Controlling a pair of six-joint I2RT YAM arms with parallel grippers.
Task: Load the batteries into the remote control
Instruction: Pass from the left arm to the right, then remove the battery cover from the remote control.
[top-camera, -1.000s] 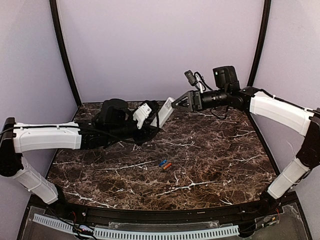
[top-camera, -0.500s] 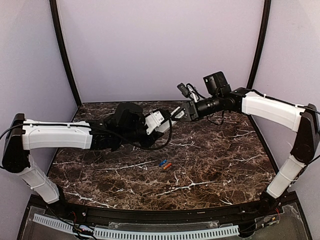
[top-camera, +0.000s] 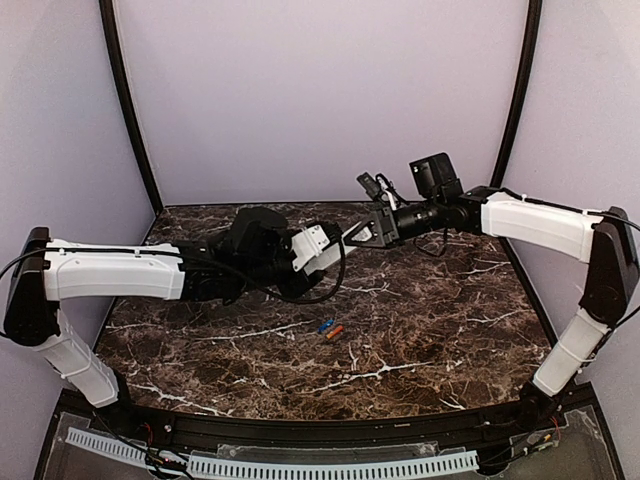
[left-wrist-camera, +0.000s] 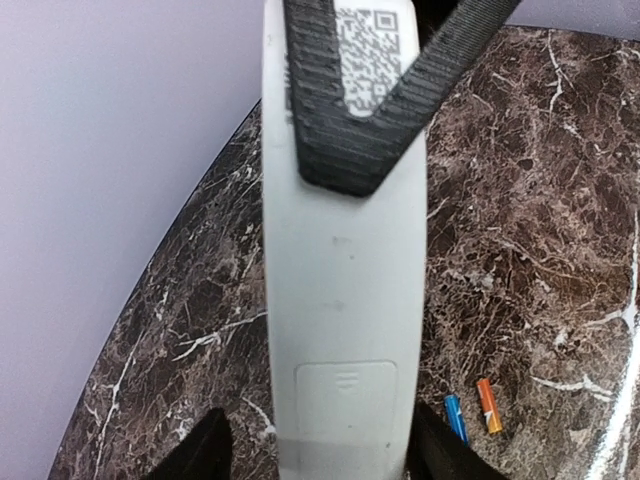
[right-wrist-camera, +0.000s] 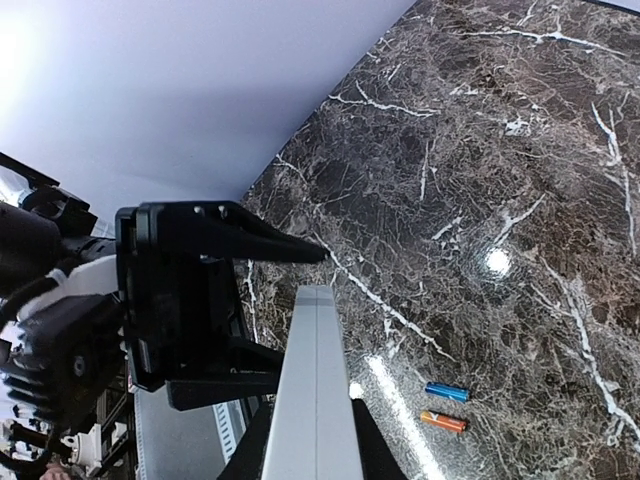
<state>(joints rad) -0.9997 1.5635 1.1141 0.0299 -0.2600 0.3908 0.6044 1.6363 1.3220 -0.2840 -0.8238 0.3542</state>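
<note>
The remote control (top-camera: 349, 234) is held in the air above the counter (top-camera: 430, 330), up and toward the back wall (top-camera: 320, 90) from the batteries (top-camera: 330, 329). Its back face is turned to the left wrist view, where a battery cover (left-wrist-camera: 345, 400) and a printed code label (left-wrist-camera: 368, 50) are seen. The batteries, one blue and one orange, are laid just beside each other on the counter. The remote's end back and right of the batteries is pinched across its flat faces by the right claw (top-camera: 360, 233). The other end is flanked along its long edges by the fingers (left-wrist-camera: 200, 455) of the left claw (top-camera: 333, 246); whether it is pressed there cannot be told.
</note>
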